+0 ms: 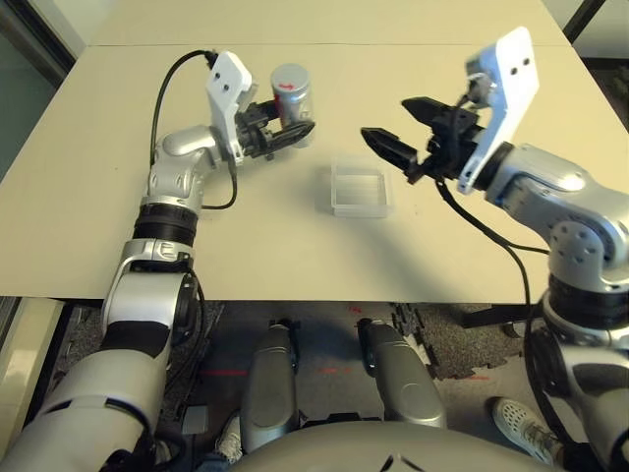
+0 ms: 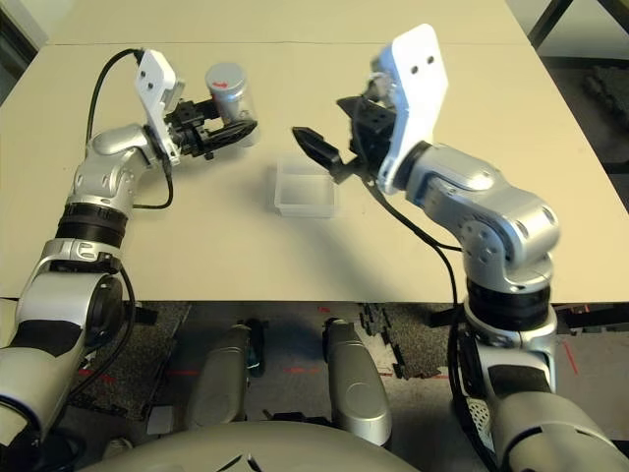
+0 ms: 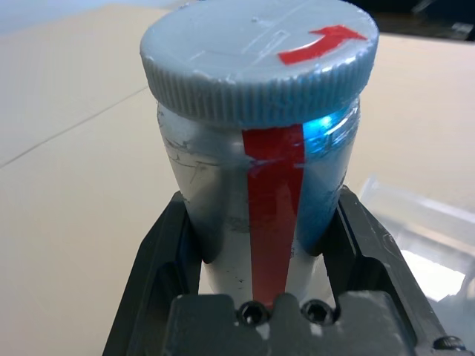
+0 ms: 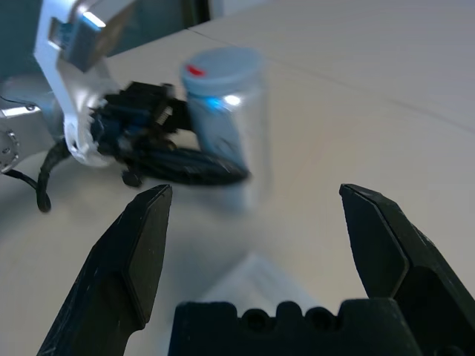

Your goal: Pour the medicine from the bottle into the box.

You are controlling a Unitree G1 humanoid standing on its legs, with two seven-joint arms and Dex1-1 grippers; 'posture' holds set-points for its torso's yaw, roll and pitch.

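The bottle (image 1: 291, 93) stands upright on the table at the back left, silver-grey with a red stripe down its side and its round grey cap (image 3: 252, 52) on. My left gripper (image 1: 293, 124) is shut on its lower body, one black finger on each side. The medicine is hidden inside the bottle. The box (image 1: 361, 187), a clear shallow tray, lies on the table to the right of the bottle and nearer to me. My right gripper (image 1: 385, 118) hovers open just above and right of the box, its fingers pointing left toward the bottle (image 4: 223, 104), nothing between them.
The beige table (image 1: 118, 197) has a seam along its far side and its front edge close to my body. A black cable loops off my left wrist. A person's shoe (image 1: 521, 425) shows on the floor at the lower right.
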